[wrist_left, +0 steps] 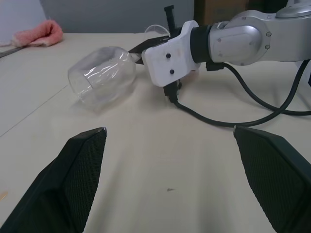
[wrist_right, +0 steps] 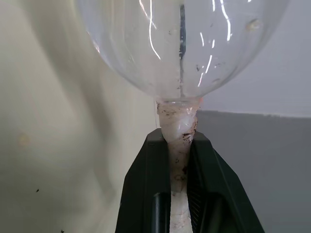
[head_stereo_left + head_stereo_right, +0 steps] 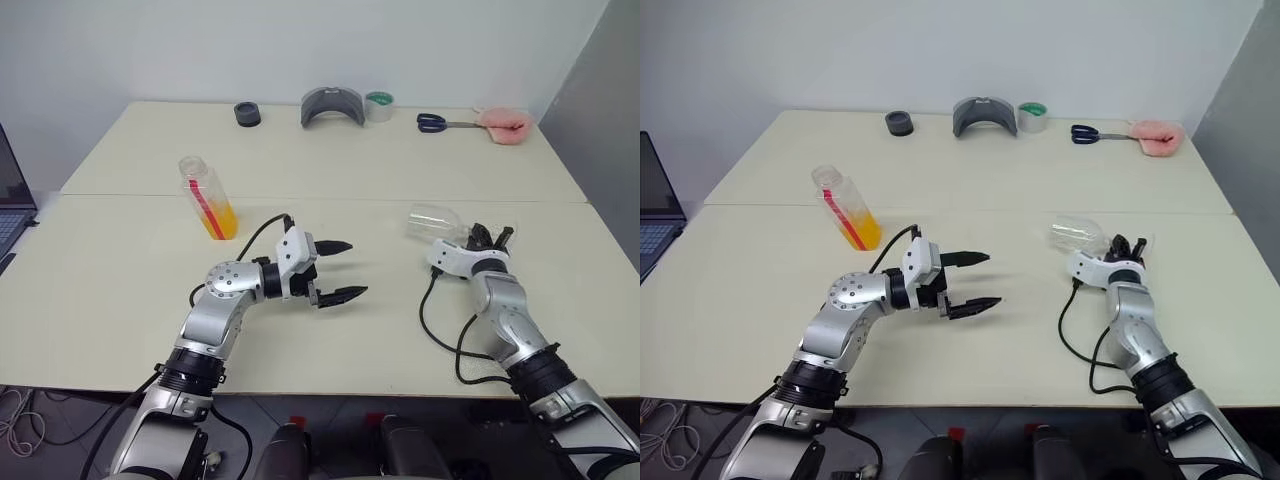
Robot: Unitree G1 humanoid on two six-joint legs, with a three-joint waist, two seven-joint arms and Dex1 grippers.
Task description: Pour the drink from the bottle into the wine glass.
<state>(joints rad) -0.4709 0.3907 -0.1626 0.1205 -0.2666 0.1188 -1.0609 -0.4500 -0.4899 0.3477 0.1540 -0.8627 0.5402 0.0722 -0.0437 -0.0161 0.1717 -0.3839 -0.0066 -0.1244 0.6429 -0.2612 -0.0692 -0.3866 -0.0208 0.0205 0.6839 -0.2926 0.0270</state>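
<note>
Wine glass tipped on its side on the bench, stem clamped in right gripper jaws; bottle of orange drink upright well left of glass; left gripper between them, jaws wide, empty

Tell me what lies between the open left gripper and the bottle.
Nothing but bare table and the left arm's black cable. In the left eye view, the left gripper and the bottle are separated only by that arm's black cable.
</note>
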